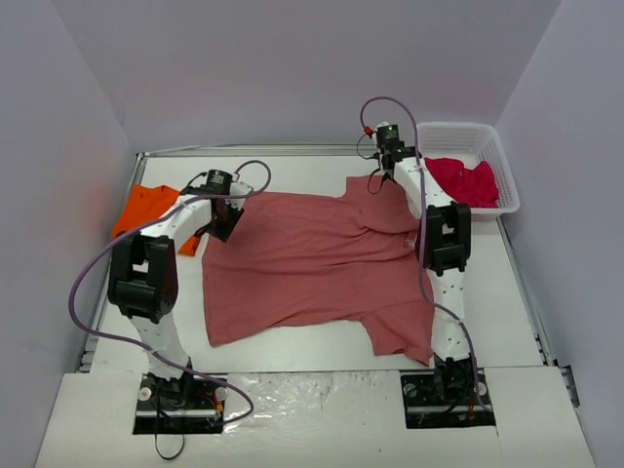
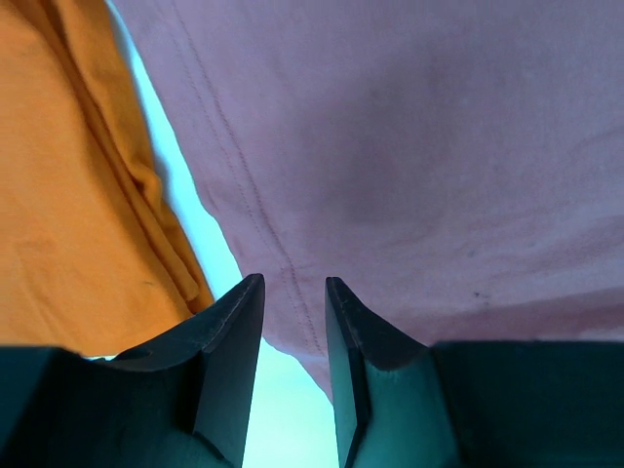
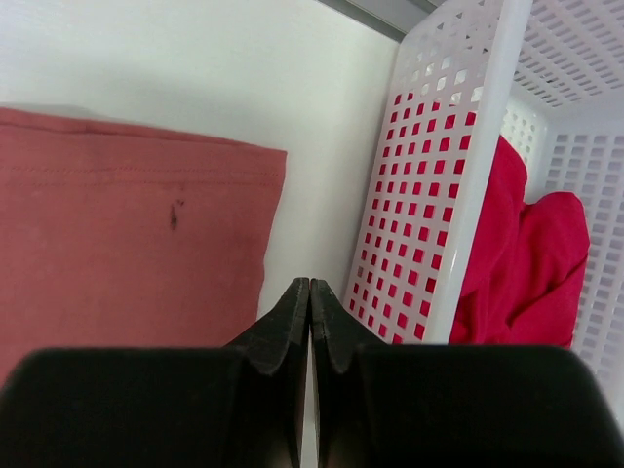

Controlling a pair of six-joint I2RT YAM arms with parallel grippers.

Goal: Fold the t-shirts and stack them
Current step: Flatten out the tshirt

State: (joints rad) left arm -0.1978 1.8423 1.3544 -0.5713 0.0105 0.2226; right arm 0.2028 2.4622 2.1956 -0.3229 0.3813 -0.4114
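Note:
The large brick-red t-shirt (image 1: 312, 263) lies spread flat in the middle of the table. My left gripper (image 1: 219, 232) hovers at its back left hem corner. In the left wrist view the left gripper (image 2: 294, 283) is open by a narrow gap, with the red shirt's hem (image 2: 409, 146) just beyond the fingertips and nothing held. The orange t-shirt (image 1: 146, 207) lies at the far left and also shows in the left wrist view (image 2: 68, 195). My right gripper (image 1: 388, 161) is shut and empty (image 3: 309, 283), between the red shirt's right sleeve (image 3: 127, 253) and the basket. The crimson-pink t-shirt (image 1: 466, 180) lies crumpled in the basket.
A white perforated plastic basket (image 1: 492, 146) stands at the back right corner; its wall (image 3: 439, 195) is close to the right of my right fingers. White walls enclose the table at the back and on both sides.

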